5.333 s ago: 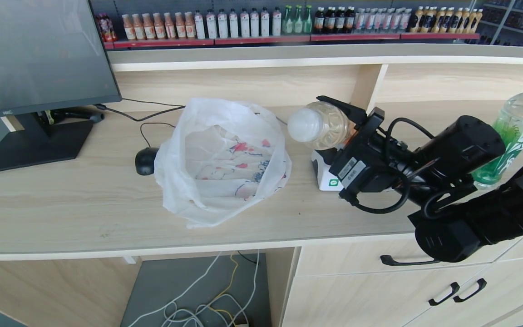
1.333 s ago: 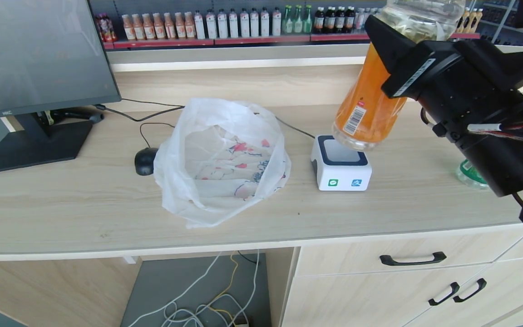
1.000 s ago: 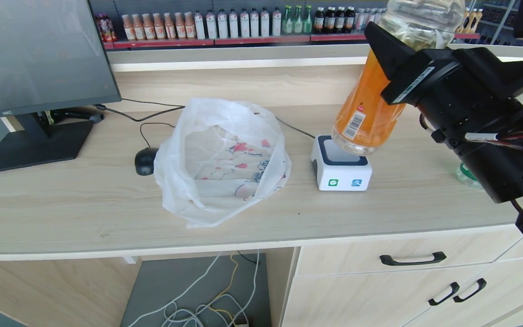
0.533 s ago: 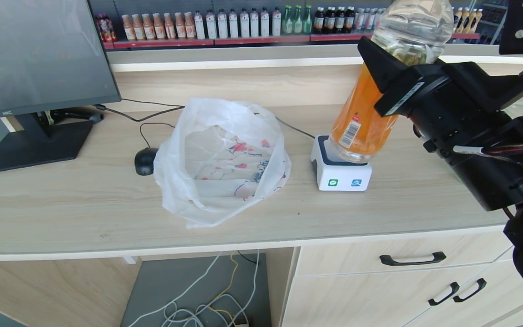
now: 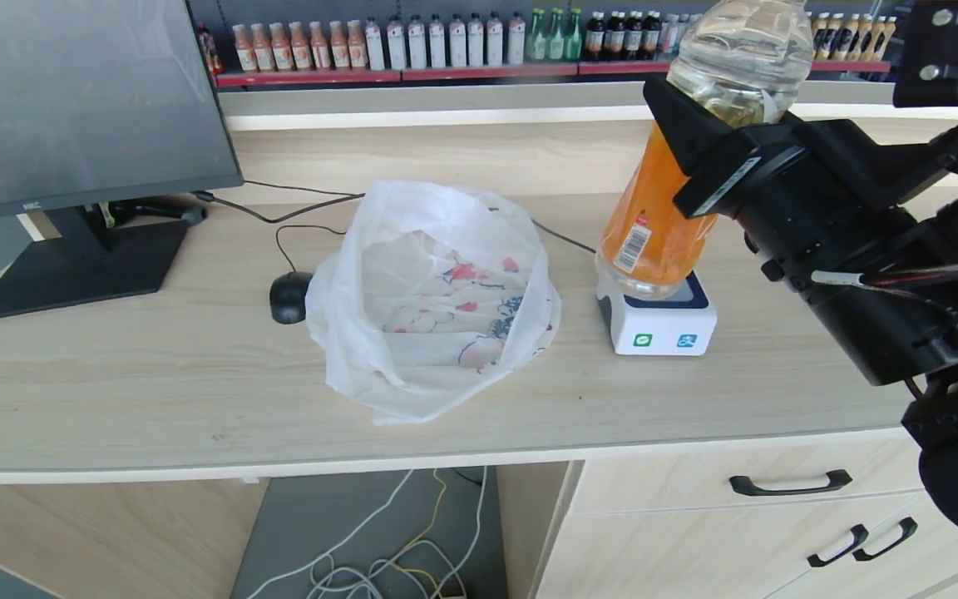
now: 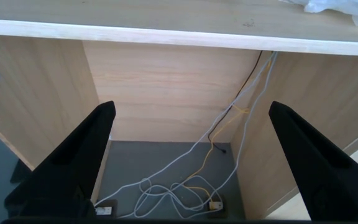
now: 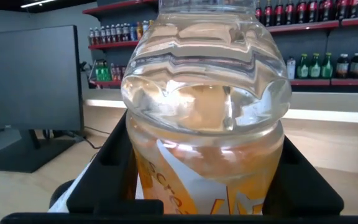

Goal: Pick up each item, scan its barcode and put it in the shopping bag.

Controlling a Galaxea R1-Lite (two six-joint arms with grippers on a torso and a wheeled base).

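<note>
An orange drink bottle point(image 5: 654, 225) hangs tilted, base down, high above the white scanner box point(image 5: 662, 333) on the counter. Its barcode point(image 5: 630, 248) faces forward and left, low on the label. My right gripper point(image 5: 708, 125) is shut on the bottle's upper body; in the right wrist view the bottle point(image 7: 207, 124) sits between the black fingers point(image 7: 110, 168). The white plastic shopping bag point(image 5: 437, 291) lies open on the counter to the left of the scanner. My left gripper point(image 6: 185, 155) hangs open above the counter edge, holding nothing.
A monitor point(image 5: 71, 91) on its stand is at the back left, with a black mouse point(image 5: 286, 297) and its cable beside the bag. Store shelves with bottles point(image 5: 529, 37) run behind the counter. Drawers point(image 5: 787, 482) sit under the counter at right, cables point(image 6: 191, 186) on the floor.
The bottle was lifted and turned upright. The head camera shifted, sliding the whole picture a little to the right.
</note>
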